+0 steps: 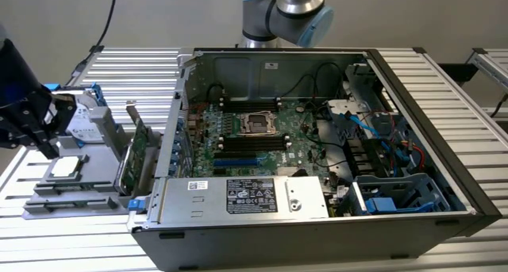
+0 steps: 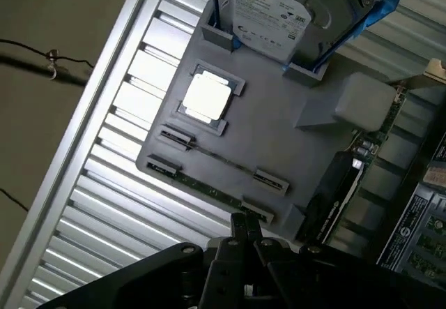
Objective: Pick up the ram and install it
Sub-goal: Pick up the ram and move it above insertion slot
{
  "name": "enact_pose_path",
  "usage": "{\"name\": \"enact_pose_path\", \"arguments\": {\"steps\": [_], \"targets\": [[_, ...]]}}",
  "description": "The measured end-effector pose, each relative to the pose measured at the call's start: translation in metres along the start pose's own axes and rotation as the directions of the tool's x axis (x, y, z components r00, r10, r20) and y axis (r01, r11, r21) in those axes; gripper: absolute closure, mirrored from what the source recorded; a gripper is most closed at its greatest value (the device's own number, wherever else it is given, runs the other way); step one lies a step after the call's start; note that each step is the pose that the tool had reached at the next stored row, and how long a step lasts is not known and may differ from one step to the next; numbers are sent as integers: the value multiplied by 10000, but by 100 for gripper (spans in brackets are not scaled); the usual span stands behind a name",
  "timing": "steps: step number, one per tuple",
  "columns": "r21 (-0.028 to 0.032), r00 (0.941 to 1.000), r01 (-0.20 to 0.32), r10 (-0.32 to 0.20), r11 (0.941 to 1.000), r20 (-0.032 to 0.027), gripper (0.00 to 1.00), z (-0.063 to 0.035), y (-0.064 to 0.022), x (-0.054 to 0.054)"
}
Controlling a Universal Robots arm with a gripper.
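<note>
Closed, empty gripper (image 2: 245, 225) poised over the grey parts holder (image 2: 279, 134), at the edge where the ram (image 2: 209, 190) stands on its long edge between two end clips. A processor (image 2: 207, 98) sits mid-holder; a hard drive (image 2: 272, 9) occupies the opposite edge. The open computer case (image 1: 317, 135) stands beside the holder.

The gray holder (image 2: 279, 134) is open from above along its front edge, where the ram (image 2: 209, 192) lies between end clips. The hard drive (image 2: 272, 12) stands tall at the holder's back. The expansion card (image 2: 338, 197) stands upright on the side nearest the computer case (image 1: 182, 87). Inside the case, the memory slots (image 1: 252, 144) lie uncovered, with cables (image 1: 361, 126) close by on the exterior view's right.
</note>
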State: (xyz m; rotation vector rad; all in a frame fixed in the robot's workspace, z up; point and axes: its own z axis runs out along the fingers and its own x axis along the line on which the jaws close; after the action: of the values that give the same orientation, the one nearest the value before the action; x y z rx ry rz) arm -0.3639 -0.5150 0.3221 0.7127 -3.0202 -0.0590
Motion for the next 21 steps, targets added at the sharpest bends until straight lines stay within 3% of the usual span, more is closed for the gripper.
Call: {"name": "enact_pose_path", "arguments": {"steps": [6,11,16,21], "targets": [[28,9940,1090,-1090,9940,-51,89,23,-1,-1],[47,9801,1983,-1983,9801,-96,89,42,-2,-1],[62,9580,2864,-2863,9581,-142,89,61,-3,-2],[72,9278,3728,-3726,9279,-190,89,81,-3,-2]]}}
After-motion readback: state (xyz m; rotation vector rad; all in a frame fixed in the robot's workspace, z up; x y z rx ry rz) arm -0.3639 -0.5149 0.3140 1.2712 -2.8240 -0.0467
